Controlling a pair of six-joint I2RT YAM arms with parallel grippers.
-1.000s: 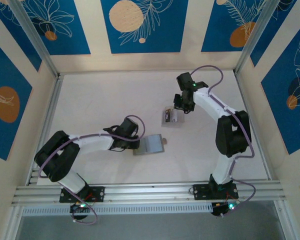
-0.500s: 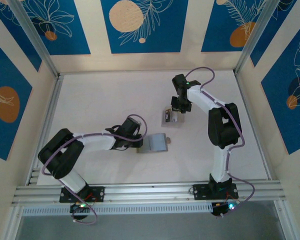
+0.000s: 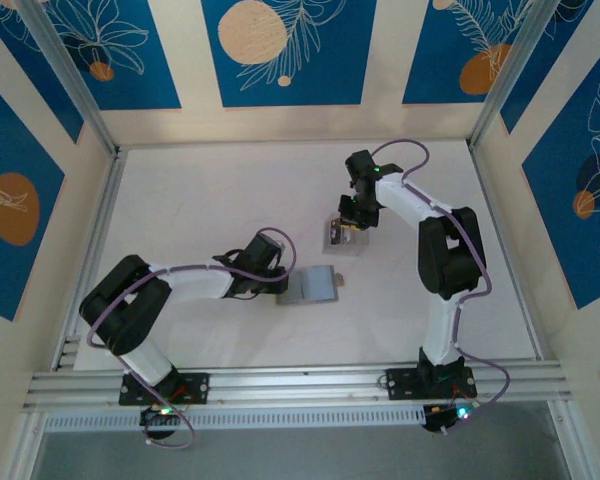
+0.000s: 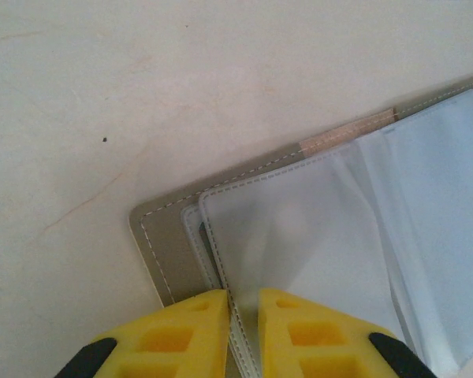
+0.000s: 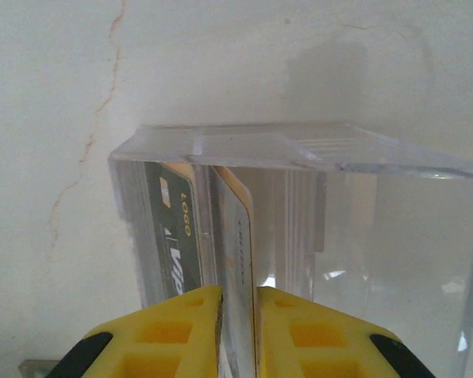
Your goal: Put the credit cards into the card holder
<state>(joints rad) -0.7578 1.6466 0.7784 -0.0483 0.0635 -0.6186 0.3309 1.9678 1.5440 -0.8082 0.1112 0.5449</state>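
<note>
The grey card holder [image 3: 313, 286] lies open on the table, its clear inner sleeves [image 4: 299, 236] facing up over the grey cover [image 4: 162, 244]. My left gripper [image 3: 280, 283] is at its left edge, with the yellow fingers [image 4: 181, 335] part open around the stitched edge of a sleeve. The credit cards stand upright in a clear plastic stand [image 3: 340, 235]: a dark card [image 5: 173, 228] on the left and a pale card [image 5: 238, 228] beside it. Above the stand, my right gripper [image 5: 238, 315] is part open around the pale card's near edge.
The clear stand's walls [image 5: 363, 205] rise around the cards and extend to the right of my right fingers. A small tan tab [image 4: 347, 134] sits on the holder's far edge. Raised walls border the table [image 3: 200, 200] at the back, left and right.
My right gripper has come down and slightly left over the stand, closing on the pale card. The left gripper has nudged the card holder a little to the right.
</note>
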